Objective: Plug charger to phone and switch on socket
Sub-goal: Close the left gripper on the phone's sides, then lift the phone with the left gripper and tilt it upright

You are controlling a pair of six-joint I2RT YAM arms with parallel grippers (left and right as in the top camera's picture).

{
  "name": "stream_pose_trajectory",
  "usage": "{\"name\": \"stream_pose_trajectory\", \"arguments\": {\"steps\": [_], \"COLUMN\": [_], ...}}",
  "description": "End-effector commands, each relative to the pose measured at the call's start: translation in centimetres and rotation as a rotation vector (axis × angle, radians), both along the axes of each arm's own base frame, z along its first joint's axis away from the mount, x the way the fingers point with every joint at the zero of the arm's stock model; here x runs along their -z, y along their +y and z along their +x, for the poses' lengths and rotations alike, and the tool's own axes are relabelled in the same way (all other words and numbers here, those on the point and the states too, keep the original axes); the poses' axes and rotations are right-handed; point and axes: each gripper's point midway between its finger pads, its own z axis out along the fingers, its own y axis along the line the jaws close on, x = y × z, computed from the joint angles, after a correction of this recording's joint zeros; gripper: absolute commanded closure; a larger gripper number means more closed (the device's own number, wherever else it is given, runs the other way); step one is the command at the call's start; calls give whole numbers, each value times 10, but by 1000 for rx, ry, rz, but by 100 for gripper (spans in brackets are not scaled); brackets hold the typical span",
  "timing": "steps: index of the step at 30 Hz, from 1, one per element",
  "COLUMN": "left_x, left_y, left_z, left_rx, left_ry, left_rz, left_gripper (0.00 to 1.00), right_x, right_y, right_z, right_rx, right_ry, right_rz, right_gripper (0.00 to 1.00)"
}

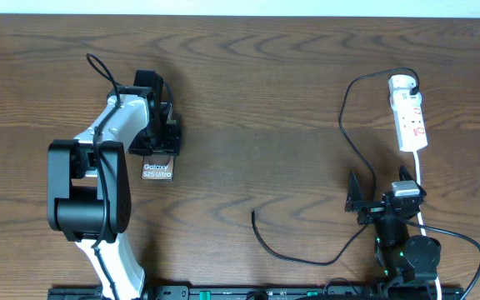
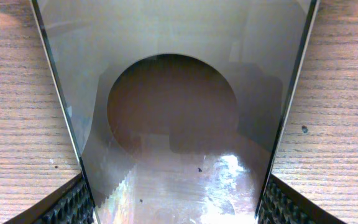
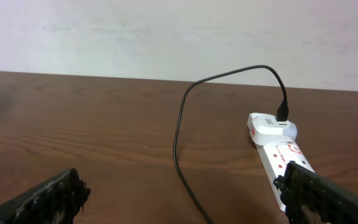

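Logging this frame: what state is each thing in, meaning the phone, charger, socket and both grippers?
phone: gripped by its two edges, charger not plugged in.
charger: adapter end seated in the socket, free tip loose on the table.
socket: holds the adapter; switch position unreadable.
left gripper: jaws shut on the phone.
right gripper: jaws open, empty.

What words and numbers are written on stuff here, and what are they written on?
"Galaxy S25 Ultra": white letters on the phone, seen from overhead.
Red marks on the socket: too small to read in any view.
Small dark print on the white adapter plugged into the socket's end: too blurred to read.
No other writing shows.
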Motion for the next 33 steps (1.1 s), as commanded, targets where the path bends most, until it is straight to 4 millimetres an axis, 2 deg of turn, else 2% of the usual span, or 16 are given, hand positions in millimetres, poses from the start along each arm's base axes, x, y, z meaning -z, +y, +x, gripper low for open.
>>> {"name": "stream_pose_trajectory", "arguments": {"steps": [1, 14, 19, 23, 26, 33], "left_x": [1, -74, -106, -127, -136, -165], "left_y": [-17, -18, -20, -21, -34, -88], "left_z": [0, 21, 19, 10, 6, -3], "left_rx": [4, 13, -13, -137, -207, -330], "left_ry": [3, -218, -288, -308, -295, -180], "left_rz": [-88, -102, -122, -151, -249, -647], "left_gripper": [93, 93, 93, 93, 93, 93], "right_x": [0, 0, 0, 0, 0, 0], "right_y": [2, 2, 2, 2, 2, 2], "right_z": [-1, -1, -1, -1, -1, -1], "right_rx": [-11, -11, -11, -11, -11, -11], "right_ry": [-2, -2, -2, -2, -2, -2], "right_rz": [-11, -11, -11, -11, -11, -11], "right_gripper": [1, 1, 1, 1, 1, 1]}}
